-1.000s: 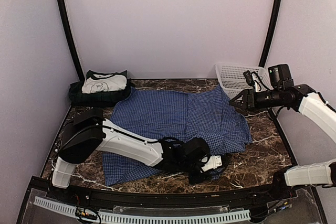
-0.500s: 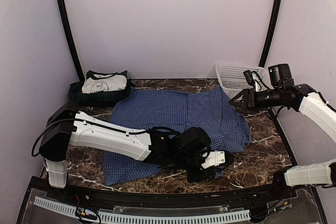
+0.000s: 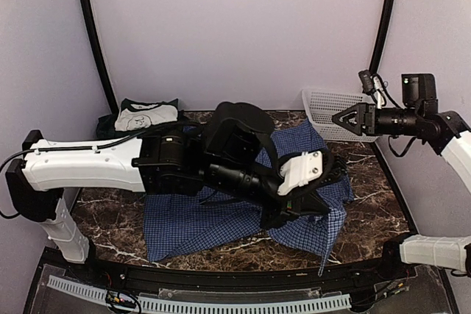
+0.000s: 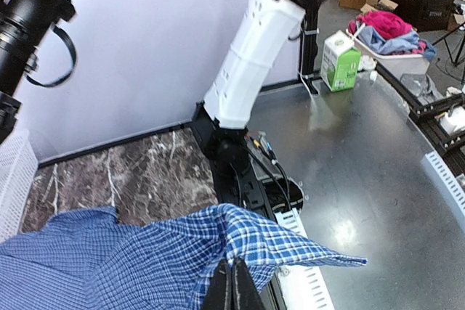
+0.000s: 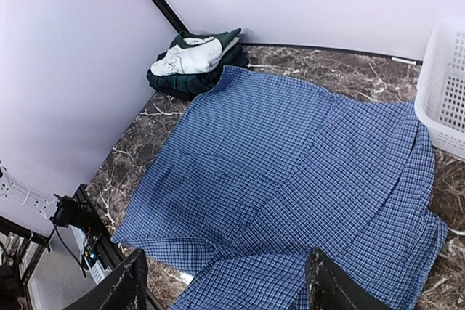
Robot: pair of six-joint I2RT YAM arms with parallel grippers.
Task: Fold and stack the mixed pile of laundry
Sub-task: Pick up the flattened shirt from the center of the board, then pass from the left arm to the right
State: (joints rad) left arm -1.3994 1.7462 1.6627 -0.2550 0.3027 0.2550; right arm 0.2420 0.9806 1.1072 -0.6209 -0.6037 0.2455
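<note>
Left wrist view, bottom centre: my left gripper [image 4: 231,286], jaws pinched shut on edge of blue-check shirt [image 3: 213,218], that corner lifted off marble table [image 3: 368,211]. Rest of shirt spread mid-frame. Right side of top view: my right gripper [image 3: 337,118] in air, jaws wide, holding nothing. Upper left: cream-and-green garment [image 5: 185,56] on dark green garment [image 5: 192,86]. Upper right: white basket [image 3: 324,104].
</note>
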